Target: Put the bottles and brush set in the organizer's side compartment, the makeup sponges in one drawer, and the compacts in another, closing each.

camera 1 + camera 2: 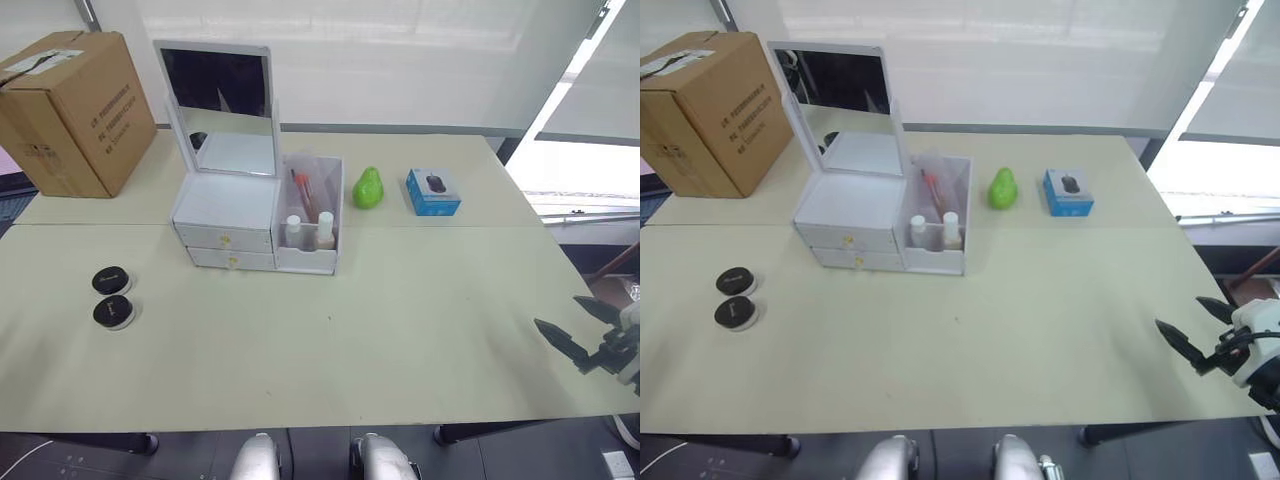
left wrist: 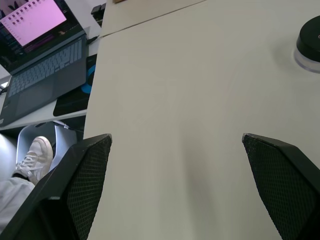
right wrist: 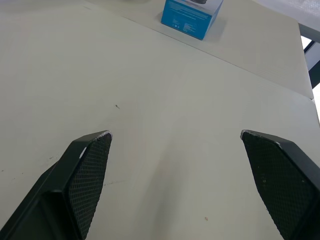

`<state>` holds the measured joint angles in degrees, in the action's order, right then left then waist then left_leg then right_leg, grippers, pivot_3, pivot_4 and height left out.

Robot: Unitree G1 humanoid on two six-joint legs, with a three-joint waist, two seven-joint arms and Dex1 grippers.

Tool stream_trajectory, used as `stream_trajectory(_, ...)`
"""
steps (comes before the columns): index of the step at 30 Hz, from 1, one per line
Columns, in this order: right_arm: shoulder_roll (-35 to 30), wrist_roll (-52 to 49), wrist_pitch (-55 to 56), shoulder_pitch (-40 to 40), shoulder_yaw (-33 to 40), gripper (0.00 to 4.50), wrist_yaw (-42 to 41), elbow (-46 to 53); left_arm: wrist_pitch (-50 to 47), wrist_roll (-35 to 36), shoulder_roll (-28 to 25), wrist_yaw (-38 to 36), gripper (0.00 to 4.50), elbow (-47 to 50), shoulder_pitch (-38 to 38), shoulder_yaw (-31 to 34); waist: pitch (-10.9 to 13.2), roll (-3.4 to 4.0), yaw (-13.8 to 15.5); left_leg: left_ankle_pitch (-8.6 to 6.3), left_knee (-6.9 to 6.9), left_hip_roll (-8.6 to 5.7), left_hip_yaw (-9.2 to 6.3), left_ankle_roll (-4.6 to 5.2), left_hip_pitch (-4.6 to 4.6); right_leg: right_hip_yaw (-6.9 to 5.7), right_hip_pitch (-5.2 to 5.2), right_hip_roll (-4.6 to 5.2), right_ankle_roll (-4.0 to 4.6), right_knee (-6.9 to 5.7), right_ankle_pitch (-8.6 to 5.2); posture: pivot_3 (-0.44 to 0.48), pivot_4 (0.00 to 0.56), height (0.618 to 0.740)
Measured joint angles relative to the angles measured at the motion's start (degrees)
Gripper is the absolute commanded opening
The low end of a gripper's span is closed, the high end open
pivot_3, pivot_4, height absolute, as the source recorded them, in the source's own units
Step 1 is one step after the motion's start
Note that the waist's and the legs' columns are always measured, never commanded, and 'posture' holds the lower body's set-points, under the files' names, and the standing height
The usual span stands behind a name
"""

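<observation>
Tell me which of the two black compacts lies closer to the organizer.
The farther compact, the one deeper on the table; the other compact lies nearer the table's front edge, farther from the organizer.

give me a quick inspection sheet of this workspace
surface: pale table, two boards joined by a seam.
job's things: organizer, mirror lid up, both drawers shut; bottles and brush set in its side compartment; two compacts on the table to its left, apart from it; sponges nothing seen.
clutter: green pear, blue box, cardboard box.
grippers: left gripper open, empty, over bare table near a compact; right gripper open, empty, at the table's right edge.
cables: thin white cable on the floor.
surroundings: laptop, person's shoe.
</observation>
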<state>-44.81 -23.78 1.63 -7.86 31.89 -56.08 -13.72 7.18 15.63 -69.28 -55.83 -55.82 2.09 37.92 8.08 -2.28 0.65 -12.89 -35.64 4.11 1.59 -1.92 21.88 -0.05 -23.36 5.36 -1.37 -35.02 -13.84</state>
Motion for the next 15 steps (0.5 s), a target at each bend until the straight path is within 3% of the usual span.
stream_trajectory(5, 2.3, -0.6, -3.2, 2.5, -3.1, 4.50, 2.1, 6.0, -5.5, 2.9, 5.1, 0.5, 4.49, 14.8, -6.0, 1.8, 0.0, 0.15, -0.2, 0.00, 0.00, 0.01, 0.09, 0.00, -0.06, 0.08, 0.14, 0.01, -0.02, -0.03, 0.01, 0.000, 0.150, 0.722)
stream_trajectory(11, 5.5, -8.3, -16.4, 12.9, -13.1, 4.50, 6.4, 24.1, -16.8, 11.0, 24.8, 10.1, 4.49, 51.1, -15.7, 4.0, -0.1, 0.13, -0.5, 0.26, -0.16, 0.16, 0.14, 0.43, 0.07, 0.21, 0.21, -0.15, -0.20, -0.06, 0.14, 0.000, 0.150, 0.722)
stream_trajectory(15, 9.3, -14.8, -25.1, 23.4, -21.0, 4.50, 8.9, 33.4, -19.2, 13.0, 38.9, 20.0, 4.49, 69.5, -17.5, -1.0, -0.2, -0.05, 0.1, 0.27, -0.27, 0.12, 0.16, 0.45, 0.14, 0.31, 0.28, -0.19, -0.28, 0.00, 0.22, 0.000, 0.150, 0.722)
